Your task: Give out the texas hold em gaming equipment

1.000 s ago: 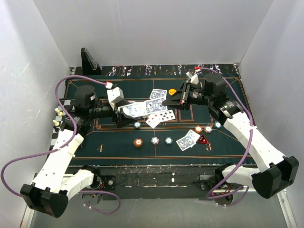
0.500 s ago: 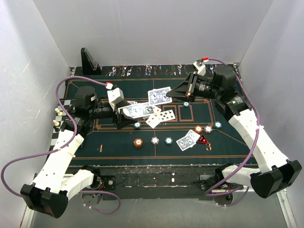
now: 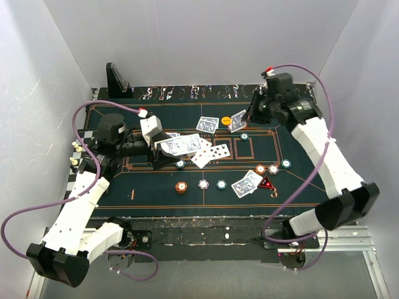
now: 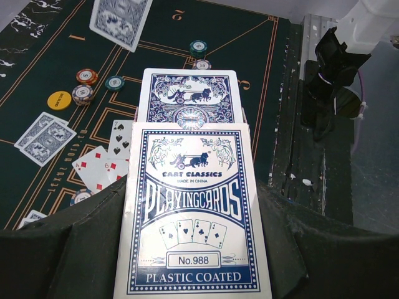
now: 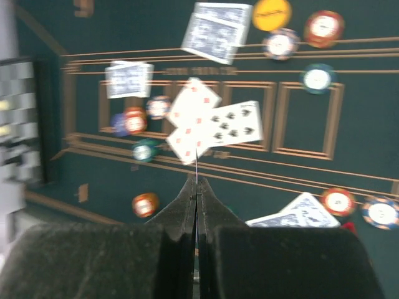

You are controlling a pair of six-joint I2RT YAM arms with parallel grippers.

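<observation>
right wrist: right fingers (image 5: 124, 261) pinch a thin card (image 5: 196, 169) edge-on; left wrist: left fingers (image 4: 62, 249) clamp a glossy card box (image 4: 194, 230).

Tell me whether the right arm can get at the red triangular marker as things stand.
Likely within reach: the red triangular marker lies uncovered on that arm's side, nothing over it. But the right pincer is shut on a playing card, which it must release first.

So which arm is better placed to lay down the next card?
Right. The right gripper pinches a single card above the far side of the mat; the left gripper is occupied holding the card pack.
</observation>
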